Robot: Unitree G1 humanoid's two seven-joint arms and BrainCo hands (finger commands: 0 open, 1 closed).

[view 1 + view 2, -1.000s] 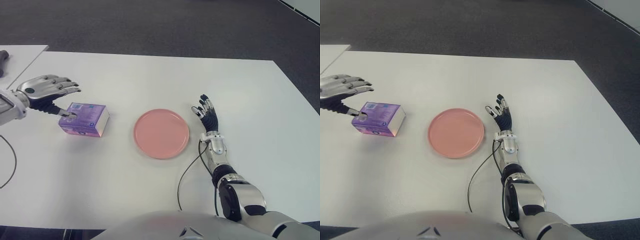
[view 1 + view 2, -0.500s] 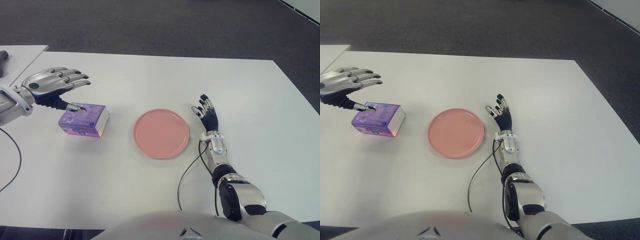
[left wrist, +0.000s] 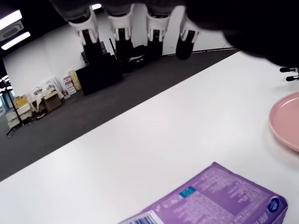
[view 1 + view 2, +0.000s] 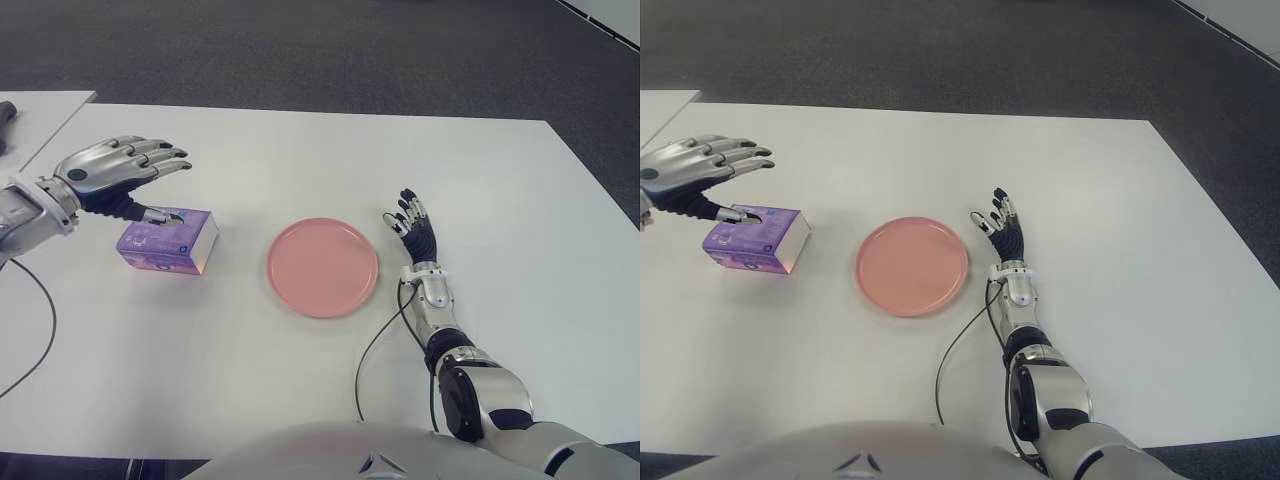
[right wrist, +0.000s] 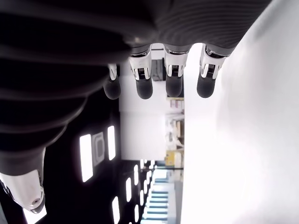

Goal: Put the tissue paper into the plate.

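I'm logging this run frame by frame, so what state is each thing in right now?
tissue pack: lying flat on the table, left of the plate, not gripped.
plate: empty, flat on the table.
left hand: over the pack, fingers spread, thumb at the pack's top.
right hand: open, right of the plate, holding nothing.

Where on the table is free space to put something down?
The white table is bare in front of the pink plate and beyond it. It is crowded only around the purple tissue pack under the left hand.
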